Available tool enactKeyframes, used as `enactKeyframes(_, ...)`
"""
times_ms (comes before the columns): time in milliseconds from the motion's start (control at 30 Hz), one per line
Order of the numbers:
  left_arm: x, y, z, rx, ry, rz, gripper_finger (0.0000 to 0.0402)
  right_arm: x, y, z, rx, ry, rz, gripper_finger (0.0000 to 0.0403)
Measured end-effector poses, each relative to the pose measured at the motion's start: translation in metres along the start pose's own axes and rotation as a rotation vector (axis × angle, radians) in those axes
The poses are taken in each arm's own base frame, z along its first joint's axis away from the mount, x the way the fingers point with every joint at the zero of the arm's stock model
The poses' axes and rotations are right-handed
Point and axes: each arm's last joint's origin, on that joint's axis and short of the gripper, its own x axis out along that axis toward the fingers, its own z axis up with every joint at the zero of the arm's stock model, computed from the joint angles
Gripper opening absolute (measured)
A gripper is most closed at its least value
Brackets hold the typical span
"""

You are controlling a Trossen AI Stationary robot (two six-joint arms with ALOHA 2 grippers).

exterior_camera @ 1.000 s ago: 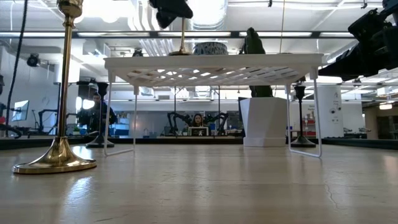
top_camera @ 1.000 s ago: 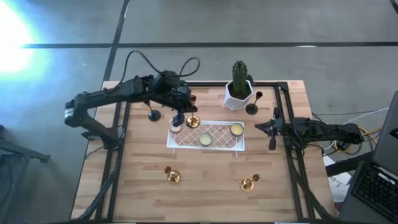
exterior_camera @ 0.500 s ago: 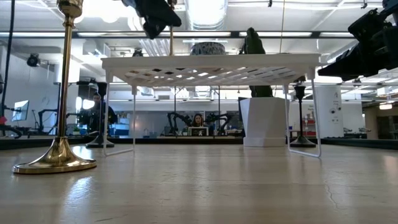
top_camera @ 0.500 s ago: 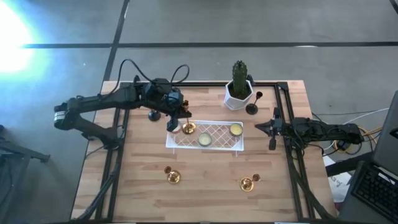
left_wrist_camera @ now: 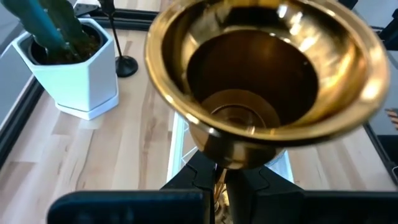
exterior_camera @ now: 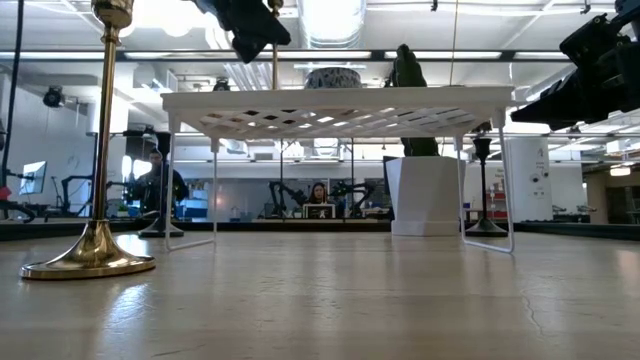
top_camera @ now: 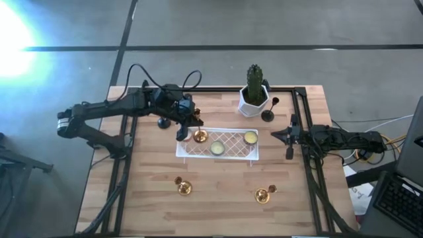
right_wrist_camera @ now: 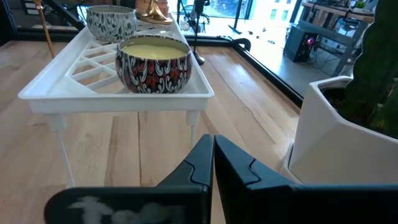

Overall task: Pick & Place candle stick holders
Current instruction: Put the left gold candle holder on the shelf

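A: Entry, placing step. My left pincer [top_camera: 187,129] sits left of centre in the high view, at the left end of the white rack [top_camera: 231,152]; its fingers [left_wrist_camera: 249,186] are closed on the thin stem of a gold holder [top_camera: 200,136], whose cup fills my left wrist view [left_wrist_camera: 264,74].

B: Why grip at the stem?

A: My judgement: it keeps the holder upright so the round base meets the lattice flat; the holder's base appears to be on the rack top beside the tealight tins [top_camera: 218,148]; release not yet made.

B: The other holders?

A: Two gold ones stand on the worktop [top_camera: 218,198] in the lower part of the high view [top_camera: 183,188] [top_camera: 263,194]; one black holder [top_camera: 163,122] just upper left of my pincer; another black one [top_camera: 268,114] beside the cactus pot [top_camera: 253,100] at upper centre.

B: Right arm?

A: Right pincer [right_wrist_camera: 212,158] waits at the right edge of the worktop, pressed shut on nothing.

B: Change since a second ago?

A: My left pincer has pulled back leftward, and the holder with it, towards the rack's left end; the rack nudged slightly left in the low view; since half a second ago almost nothing differs; right arm unmoved.
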Motion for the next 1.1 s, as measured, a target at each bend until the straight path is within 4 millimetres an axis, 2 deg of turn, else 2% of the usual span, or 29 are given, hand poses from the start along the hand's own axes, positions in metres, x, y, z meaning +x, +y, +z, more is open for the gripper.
enactKeyframes(167,0.003,0.001,0.0,0.028,-0.009,0.001,0.0019,0.0,0.0,0.0,0.0,0.0,0.0,0.0008)
enactKeyframes(467,0.027,0.006,-0.002,0.066,0.012,-0.014,0.0019,0.0,0.0,0.0,0.0,0.0,0.0,0.0008)
enactKeyframes(900,0.02,0.004,-0.002,0.086,0.008,-0.01,0.0019,0.0,0.0,0.0,0.0,0.0,0.0,0.0008)
enactKeyframes(1100,0.02,0.004,-0.002,0.088,0.013,-0.003,0.0066,0.0,0.0,0.0,0.0,0.0,0.0,0.0008)
